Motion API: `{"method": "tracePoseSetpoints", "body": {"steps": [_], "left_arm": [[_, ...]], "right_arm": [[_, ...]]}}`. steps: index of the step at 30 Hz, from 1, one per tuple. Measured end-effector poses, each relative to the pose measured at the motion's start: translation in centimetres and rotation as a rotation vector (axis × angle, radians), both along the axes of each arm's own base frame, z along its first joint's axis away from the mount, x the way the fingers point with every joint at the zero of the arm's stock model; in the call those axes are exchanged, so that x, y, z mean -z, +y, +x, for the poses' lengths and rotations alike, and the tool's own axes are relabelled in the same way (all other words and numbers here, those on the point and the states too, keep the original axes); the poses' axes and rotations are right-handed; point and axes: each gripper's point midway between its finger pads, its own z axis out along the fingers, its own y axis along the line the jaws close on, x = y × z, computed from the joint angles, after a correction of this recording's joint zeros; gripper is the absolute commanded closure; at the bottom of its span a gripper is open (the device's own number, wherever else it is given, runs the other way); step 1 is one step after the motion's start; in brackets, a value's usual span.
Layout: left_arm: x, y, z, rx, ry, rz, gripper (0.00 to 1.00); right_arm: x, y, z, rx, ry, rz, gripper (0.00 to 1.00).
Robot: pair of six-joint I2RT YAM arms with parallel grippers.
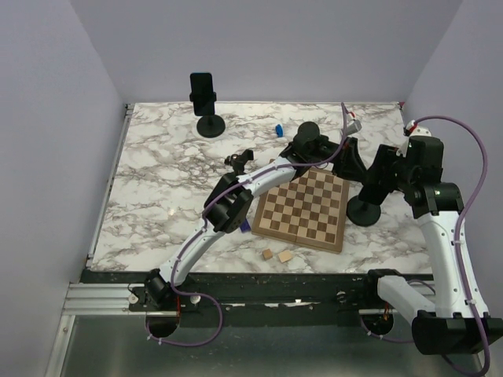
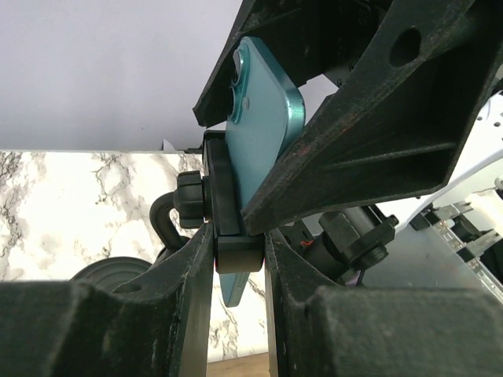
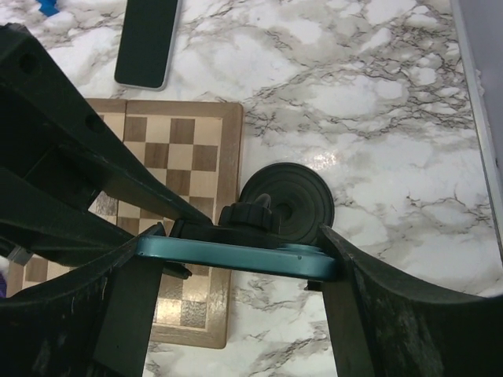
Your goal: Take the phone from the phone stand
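Nearest the arm bases, we note two small wooden blocks (image 1: 285, 256) lying on the marble table (image 1: 157, 181), just off the near edge of a chessboard (image 1: 302, 208).

The phone stand (image 3: 302, 212) has its round base on the table, hard against the board's right edge. We cannot tell whether the two touch.

The teal phone (image 2: 263, 133) is seated in the stand's clamp, raised above the base and tilted.

The left gripper (image 2: 238, 267) has its jaws narrowed, pinching the lower bracket of the clamp with one finger on each side.

The right gripper (image 3: 240, 263) has its jaws set wide and closed on the phone. From its wrist camera, one finger bears on each end.

Beyond the board, a dark slab (image 3: 147, 39) lies flat on the marble, and a small blue object (image 1: 278, 129) lies near it.

At the far left, well apart from the arms, a second stand (image 1: 211, 126) holds a dark phone (image 1: 202, 93) upright.
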Motion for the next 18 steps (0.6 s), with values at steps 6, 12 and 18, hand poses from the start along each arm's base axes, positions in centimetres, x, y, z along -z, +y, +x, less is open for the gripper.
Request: {"method": "tracePoseSetpoints", "body": {"steps": [6, 12, 18], "left_arm": [[-0.1, 0.6, -0.3, 0.037, -0.024, -0.001, 1.0], [-0.1, 0.8, -0.7, 0.062, -0.036, -0.003, 1.0], [0.0, 1.4, -1.1, 0.082, -0.055, -0.033, 1.0]], "right_arm": [[-0.2, 0.7, -0.8, -0.04, 0.029, 0.019, 0.99], [-0.2, 0.8, -1.2, -0.046, 0.038, 0.024, 0.99], [-0.1, 1.3, -1.1, -0.078, 0.042, 0.037, 0.99]]}}
